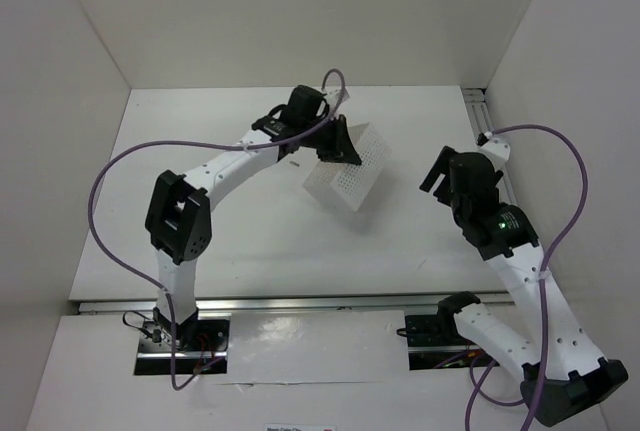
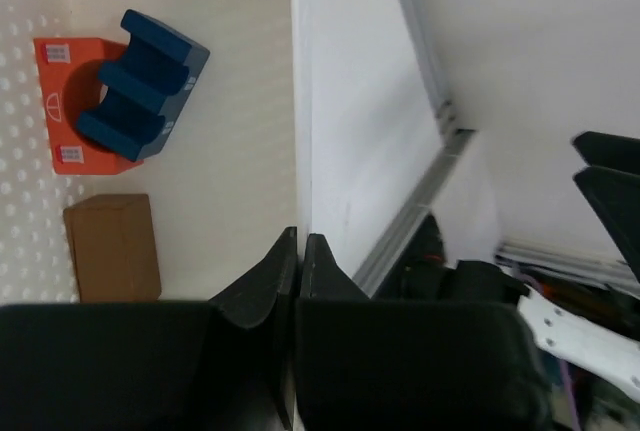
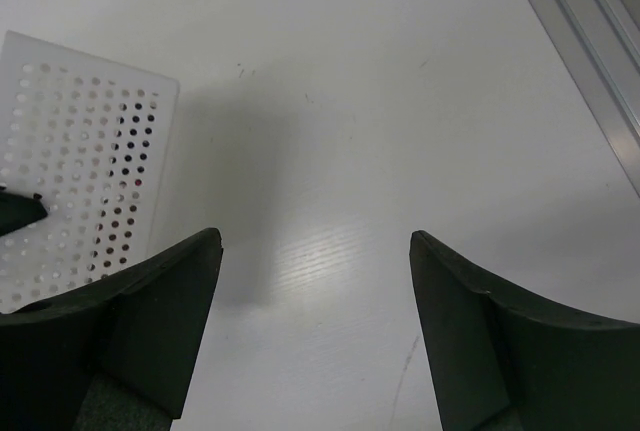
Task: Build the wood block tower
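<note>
Three wooden blocks show, all in the left wrist view, and all lie inside the white perforated plastic tray [image 2: 240, 101].
- 1 red arch-cut wooden block [image 2: 55, 81]: lies flat, with small white painted windows at its corners. Its long axis runs parallel to the gripped tray wall.
- 1 blue notched wooden block [image 2: 150, 71]: has two square channels across the top. It rests on the red one, over the arch. Its long axis is diagonal, with the upper end nearer the gripped wall and overhanging the red edge.
- 1 brown plain wooden block [image 2: 112, 248]: a near-square face is up, so its long axis is unclear. It lies just beside the red one, apart from the blue, at the end nearer the fingers.

No block is stacked upright.

There is 1 tray. In the top view the tray [image 1: 352, 183] looks tilted over the white surface [image 1: 250, 241], gripped side up, at centre-far.

The left fingers [image 2: 298, 256] are clenched on the tray's thin side wall, which passes between the tips. In the top view the left fingers [image 1: 338, 146] are at the tray's far-left edge.

The right fingers [image 3: 315, 241] are spread wide, grasping nothing, with bare surface [image 3: 350, 101] under them and the tray [image 3: 80, 151] off to their left. From above, the right fingers [image 1: 435, 173] are near the tray but apart from it.
</note>
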